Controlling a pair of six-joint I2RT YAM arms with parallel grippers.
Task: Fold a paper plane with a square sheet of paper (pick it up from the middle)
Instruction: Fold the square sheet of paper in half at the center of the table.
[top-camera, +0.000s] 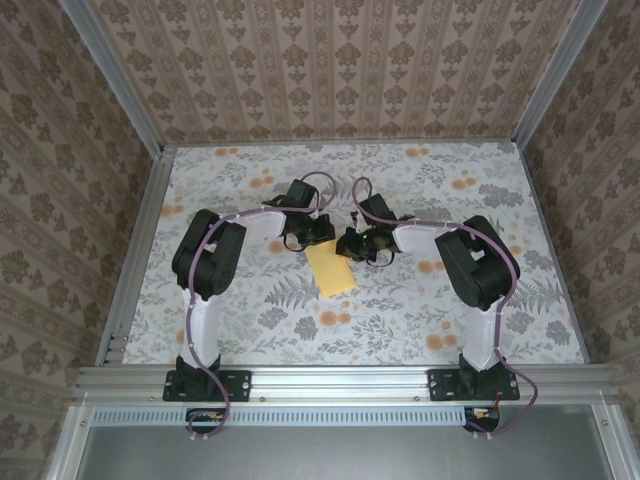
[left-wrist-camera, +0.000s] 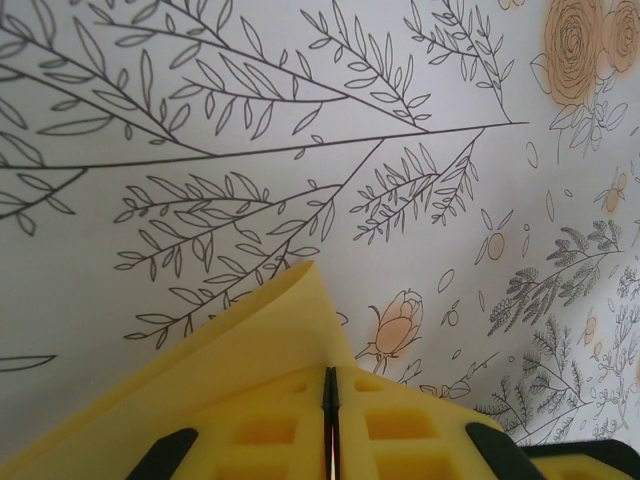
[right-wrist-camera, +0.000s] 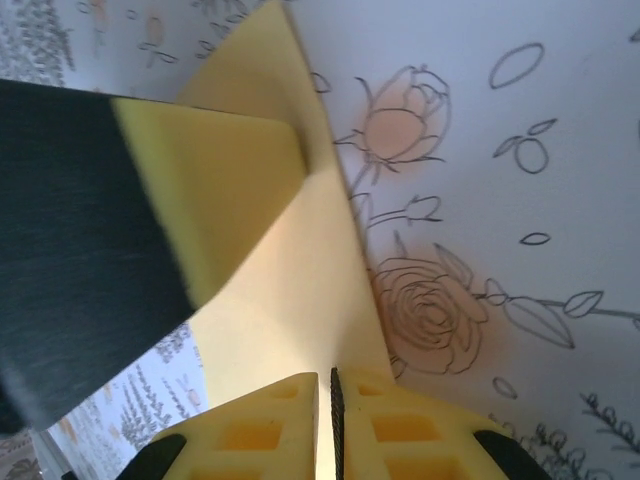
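Sheet: the square sheet of paper (top-camera: 333, 270) shows as a narrow yellow oblong on the near side of both pairs of fingers, midway between the two arms.
Long axis: it runs from the fingers back toward the arm bases, slanting a little to the right as it comes nearer.
Left grip: the left fingers (left-wrist-camera: 270, 432) are pressed together on the sheet's far end, with only a hairline slit between them. The paper swells up ahead of them in a loose curl.
Right grip: the right fingers (right-wrist-camera: 400, 430) are still slightly open at the same end, almost touching the left pair.
Nearer arm: neither, as far as I can judge.
Next move: I'd say it depends on the free length trailing toward the bases.
Beyond: floral surface (top-camera: 250, 320), all leaves and orange roses.
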